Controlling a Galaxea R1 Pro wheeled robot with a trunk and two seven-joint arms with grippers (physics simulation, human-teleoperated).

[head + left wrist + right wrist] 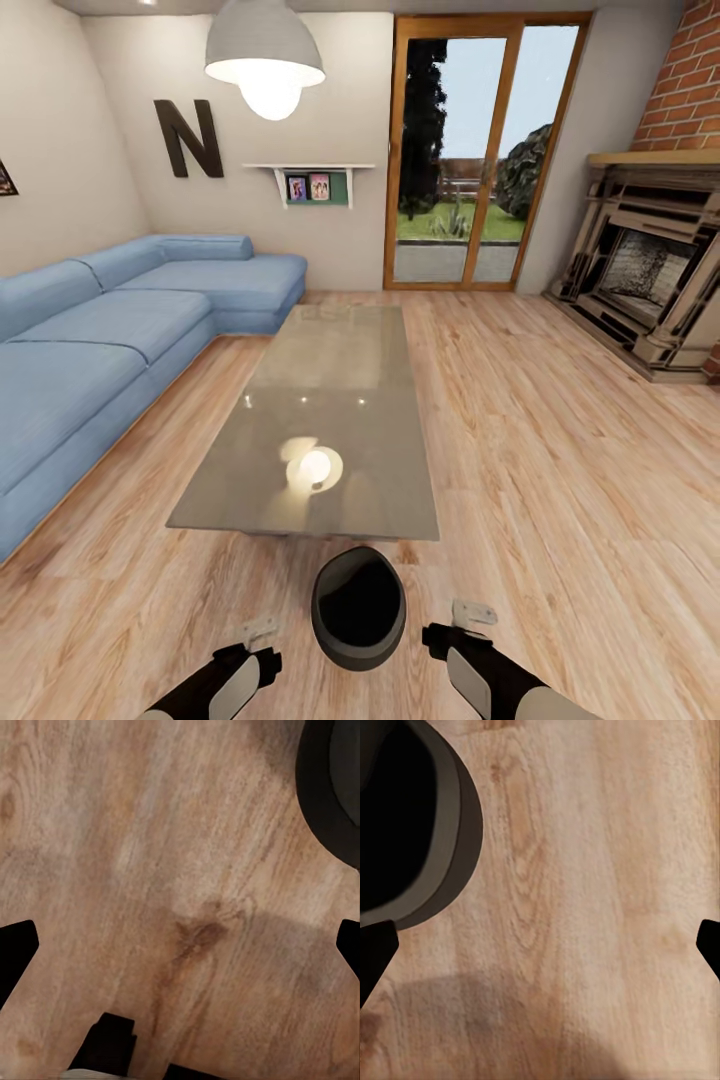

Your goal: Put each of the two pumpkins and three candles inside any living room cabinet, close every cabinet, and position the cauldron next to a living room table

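Note:
The dark grey cauldron (358,607) stands on the wood floor just in front of the near edge of the glossy grey table (330,400). It sits between my two arms. My left gripper (262,632) hangs open to its left, over bare floor, with empty fingers (180,945). The cauldron's rim (330,795) shows at the edge of the left wrist view. My right gripper (472,612) is open to the cauldron's right, also empty (540,949), with the cauldron's mouth (405,817) close beside it. The pumpkins, candles and cabinet are out of view.
A blue corner sofa (100,340) runs along the left of the table. A fireplace (650,270) with a brick chimney stands at the right wall. A glass door (470,160) is at the back, and a pendant lamp (265,60) hangs above the table. Open wood floor lies to the right.

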